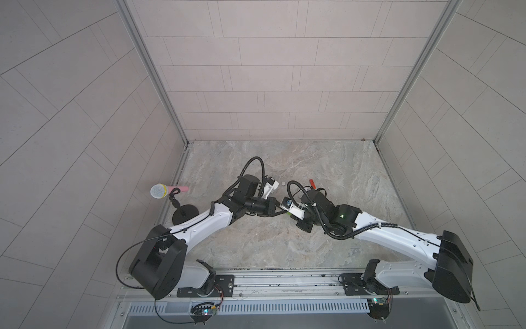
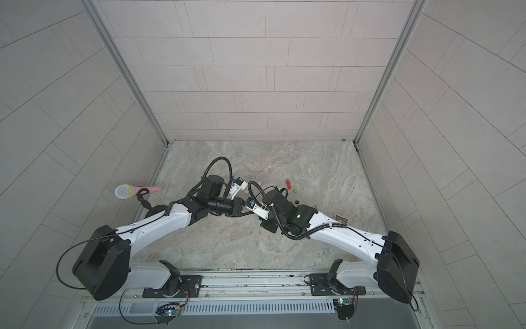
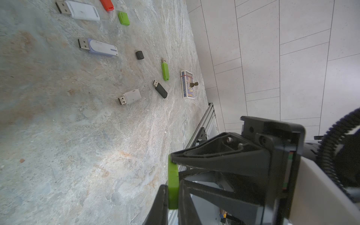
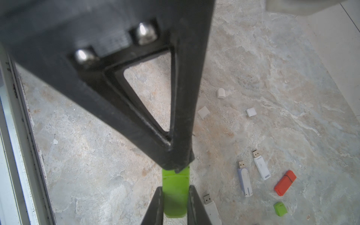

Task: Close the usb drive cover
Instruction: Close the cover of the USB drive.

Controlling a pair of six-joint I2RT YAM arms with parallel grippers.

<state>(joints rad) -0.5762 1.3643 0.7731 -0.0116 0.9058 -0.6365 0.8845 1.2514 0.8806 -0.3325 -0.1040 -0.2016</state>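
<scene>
Both tools clenched on one green usb drive, held clear of the tabletop

The left tool (image 3: 173, 194) is pinched tight on one end of the green usb drive (image 3: 173, 175), its fingers pressing the flat faces; the right tool (image 4: 175, 189) is likewise closed on the opposite end, its fingers bearing on the narrow edges; the two tools meet tip to tip with almost no gap, near the middle of the marbled tabletop (image 3: 78, 136); a faint seam crosses the drive just beside the left tool's tip in the right wrist view, and whether the cover is fully seated I cannot tell; on the tabletop beyond lie a loose green cover (image 4: 280, 208), a red usb drive (image 4: 285, 183) and three white covers (image 4: 204, 112), all untouched.
</scene>
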